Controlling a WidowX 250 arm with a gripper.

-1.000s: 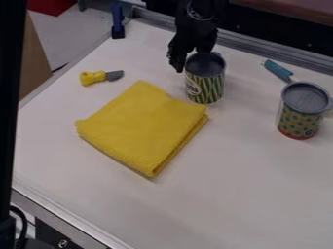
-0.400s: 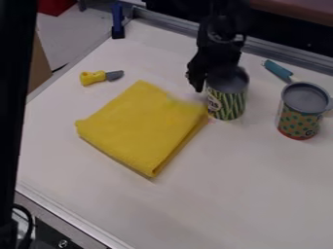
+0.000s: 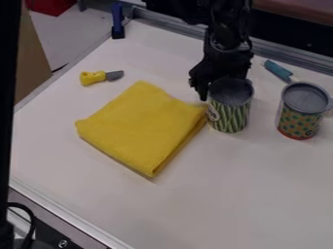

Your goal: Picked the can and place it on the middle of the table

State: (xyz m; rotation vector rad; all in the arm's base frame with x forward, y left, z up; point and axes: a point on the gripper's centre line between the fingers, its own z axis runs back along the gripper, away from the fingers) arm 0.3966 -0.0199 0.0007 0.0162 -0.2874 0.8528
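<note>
My gripper (image 3: 220,81) hangs down right of the upper centre, shut on the can with green and white stripes (image 3: 229,113). One of its fingers (image 3: 201,90) shows at the can's left side; the other is hidden. The striped can is upright, just right of the yellow cloth's right corner, and whether its base touches the table (image 3: 214,204) cannot be told. A second can, with coloured dots (image 3: 300,116), stands upright farther right.
A folded yellow cloth (image 3: 143,127) lies left of the striped can. Behind it is a yellow-handled toy knife (image 3: 98,77). A blue-handled utensil (image 3: 278,70) lies behind the dotted can. A raised metal rim (image 3: 175,25) runs along the back.
My gripper and the striped can have moved together toward the right and the front of the table. The cloth, the dotted can and both utensils have stayed put.
</note>
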